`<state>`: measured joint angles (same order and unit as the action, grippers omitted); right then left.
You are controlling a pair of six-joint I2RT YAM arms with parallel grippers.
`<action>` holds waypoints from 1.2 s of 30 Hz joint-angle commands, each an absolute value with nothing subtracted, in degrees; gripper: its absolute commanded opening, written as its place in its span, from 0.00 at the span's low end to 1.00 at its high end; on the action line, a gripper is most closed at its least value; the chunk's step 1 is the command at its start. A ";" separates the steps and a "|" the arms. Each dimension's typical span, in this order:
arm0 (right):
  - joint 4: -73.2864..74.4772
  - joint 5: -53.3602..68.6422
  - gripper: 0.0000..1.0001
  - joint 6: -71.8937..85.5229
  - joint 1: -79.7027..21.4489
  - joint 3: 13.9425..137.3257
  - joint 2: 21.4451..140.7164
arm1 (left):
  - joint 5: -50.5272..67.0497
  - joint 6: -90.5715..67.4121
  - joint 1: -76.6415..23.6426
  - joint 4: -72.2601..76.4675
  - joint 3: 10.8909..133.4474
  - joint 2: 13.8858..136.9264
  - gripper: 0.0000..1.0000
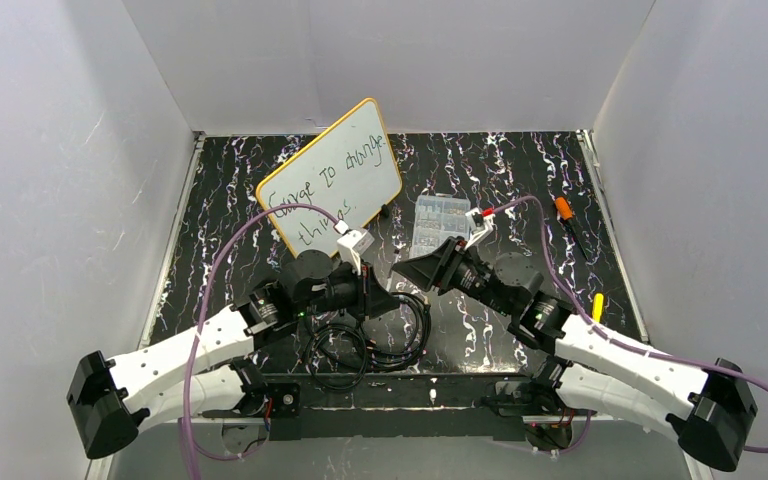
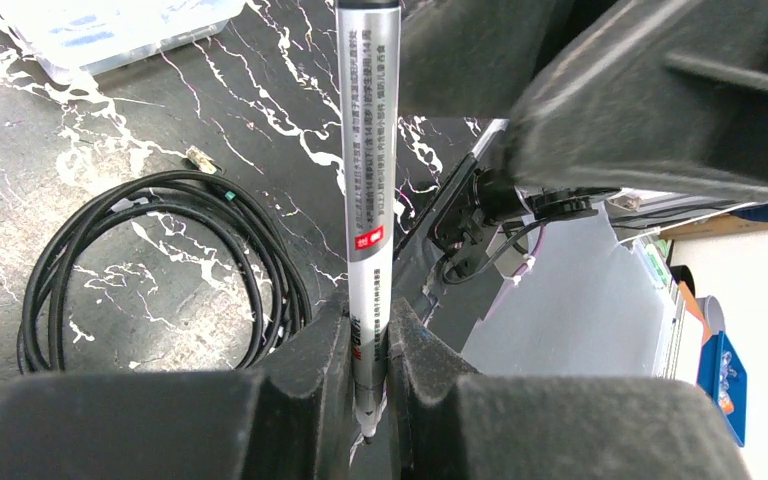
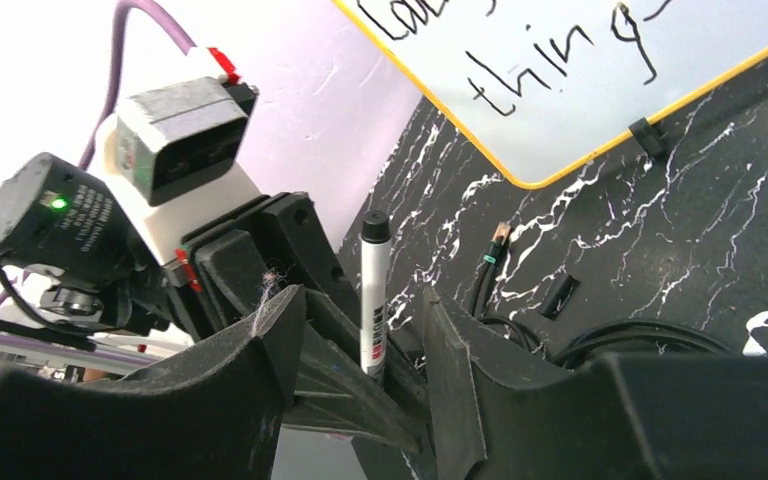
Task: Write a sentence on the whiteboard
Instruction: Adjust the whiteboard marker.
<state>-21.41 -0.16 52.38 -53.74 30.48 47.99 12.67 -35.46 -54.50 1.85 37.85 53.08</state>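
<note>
The whiteboard (image 1: pixel 360 125) leaned at upper centre of the top view with the sentence (image 1: pixel 325 190) written across it in two lines, so the writing looked finished. The left gripper (image 2: pixel 368 350) clamped the marker (image 2: pixel 368 180), while the right gripper (image 3: pixel 362 305) stood parted around its far end, gripping nothing.

Cable coil (image 2: pixel 160 185) and parts box (image 1: pixel 438 222) clutter the table near the whiteboard (image 1: pixel 355 195).

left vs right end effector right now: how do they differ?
The left end effector is shut on the marker; the right end effector is open, holding nothing. The left end effector points rightward; the right end effector points leftward, so their tips face each other. Shared: both are black, two-fingered and in front of the whiteboard.
</note>
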 commanded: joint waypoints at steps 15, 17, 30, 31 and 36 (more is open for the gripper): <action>-28.87 0.34 0.26 54.80 -53.88 28.57 51.25 | 15.28 -34.42 -54.58 3.12 37.95 54.20 0.00; -28.68 0.35 0.25 54.68 -53.88 28.56 51.30 | 15.44 -34.22 -54.60 3.01 38.12 54.52 0.00; -28.12 1.91 0.05 53.82 -53.88 29.79 53.58 | 15.97 -33.17 -54.58 2.05 39.39 56.10 0.00; -28.65 1.71 0.01 53.84 -53.88 29.52 53.42 | 15.80 -33.06 -54.58 1.19 39.53 56.15 0.00; -27.59 -4.18 0.01 50.47 -53.88 28.57 50.07 | 13.16 -31.01 -54.58 -5.10 40.68 54.81 0.21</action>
<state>-25.47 1.17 53.60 -53.69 28.51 53.36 14.48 -33.87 -54.50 0.67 38.30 56.05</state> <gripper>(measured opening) 0.177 0.112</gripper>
